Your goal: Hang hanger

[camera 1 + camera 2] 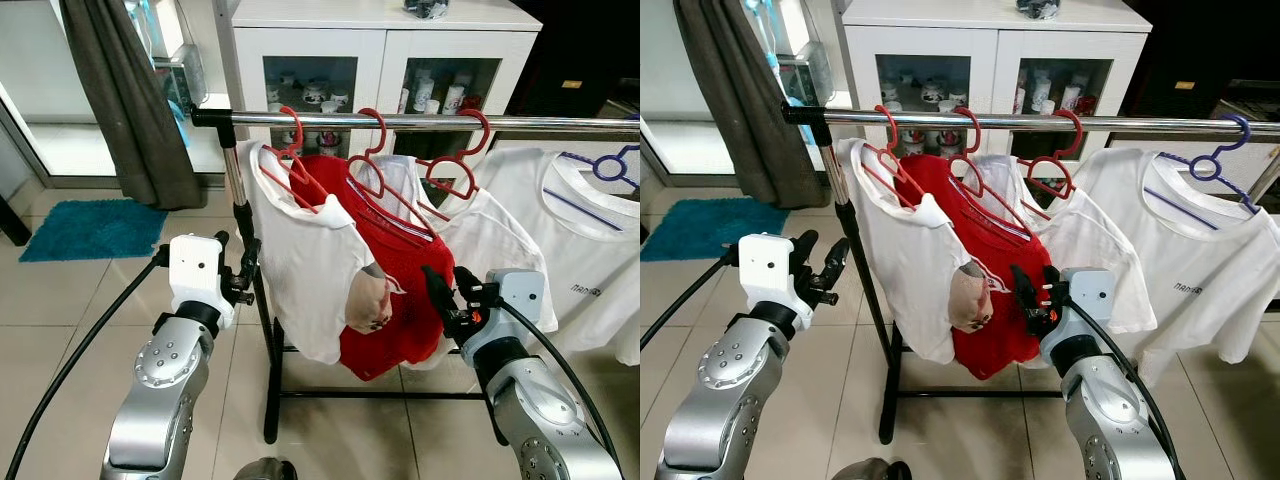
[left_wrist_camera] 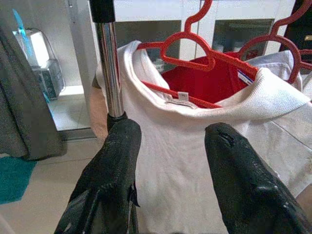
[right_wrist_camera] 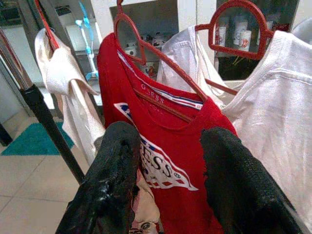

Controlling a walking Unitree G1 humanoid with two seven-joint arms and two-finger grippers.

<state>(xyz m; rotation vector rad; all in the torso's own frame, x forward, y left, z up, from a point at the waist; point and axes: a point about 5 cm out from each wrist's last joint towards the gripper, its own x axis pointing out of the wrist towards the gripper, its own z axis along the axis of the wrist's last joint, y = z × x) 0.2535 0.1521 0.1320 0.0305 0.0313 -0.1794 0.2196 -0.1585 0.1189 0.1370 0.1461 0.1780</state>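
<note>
Three red hangers hooked over the chrome rail [image 1: 420, 122], side by side near its left end: the leftmost red hanger [image 1: 290, 165] carrying a white t-shirt [image 1: 300, 270], the middle one [image 1: 372, 170] a red t-shirt [image 1: 395, 300], the third [image 1: 455, 165] another white shirt [image 1: 490, 240]. Further along the rail, a blue hanger [image 1: 1225, 155] with a white printed shirt [image 1: 1200, 270]. Left end effector [image 1: 243, 268] raised just beside the rack's upright post [image 1: 237, 190], fingers spread and empty, pointing at the leftmost shirt's body. Right end effector [image 1: 440, 295] level with the red shirt's middle, likewise spread with nothing between the fingers. Judging by this, hanging apparently done: every hanger seated on the rail, none in hand. Left to do, probably only drawing both arms back clear of the garments. Behind the rack, a white glass-front cabinet [image 1: 380, 50], a grey curtain [image 1: 120, 90] and a teal mat [image 1: 90, 228] on the tiled floor.
</note>
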